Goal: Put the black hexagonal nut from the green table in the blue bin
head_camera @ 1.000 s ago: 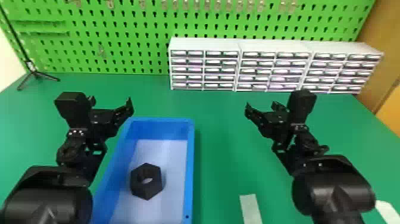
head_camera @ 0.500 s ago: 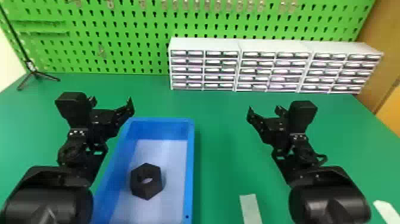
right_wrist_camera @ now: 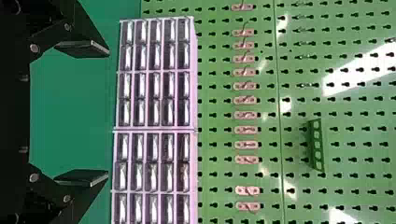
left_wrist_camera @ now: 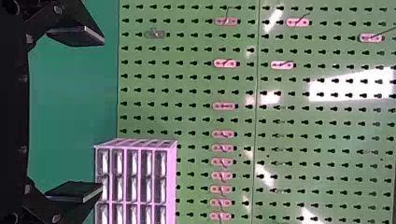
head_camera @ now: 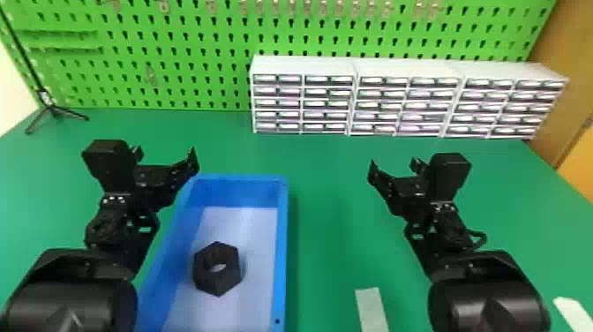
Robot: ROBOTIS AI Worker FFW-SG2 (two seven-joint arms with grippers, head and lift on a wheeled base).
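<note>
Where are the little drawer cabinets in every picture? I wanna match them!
Head view: the drawer cabinets are at the back, mostly right of centre.
Left wrist view: part of them, sideways, beyond one fingertip of the left gripper.
Right wrist view: sideways, beyond the right gripper.
Shared landmark: green pegboard behind them.

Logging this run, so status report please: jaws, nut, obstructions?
Both grippers' jaws open and empty. Black nut inside blue bin. Nothing lying on the nut.

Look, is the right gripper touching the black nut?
Apart. The head view shows the green table between the right gripper and the black nut in the blue bin.
</note>
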